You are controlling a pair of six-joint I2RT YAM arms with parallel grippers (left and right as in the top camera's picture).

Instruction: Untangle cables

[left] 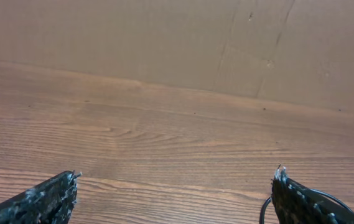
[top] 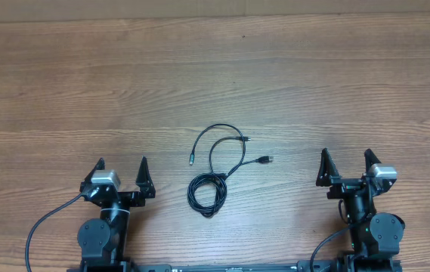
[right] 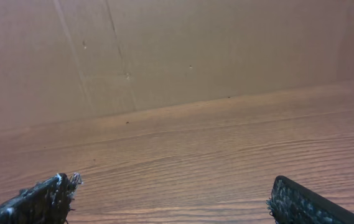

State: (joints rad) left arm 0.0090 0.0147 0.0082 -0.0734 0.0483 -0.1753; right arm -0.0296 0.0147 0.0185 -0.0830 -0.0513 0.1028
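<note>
Lying tangled together, cables [top: 219,178] with three plug ends [top: 269,159] showing, left gripper [top: 122,161], right gripper [top: 345,152], both spread wide, empty

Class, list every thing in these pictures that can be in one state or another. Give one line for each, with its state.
cables: tangled together in one bundle, lying on the table, held by nothing
left gripper: open, empty, apart from the cables
right gripper: open, empty, apart from the cables
</note>
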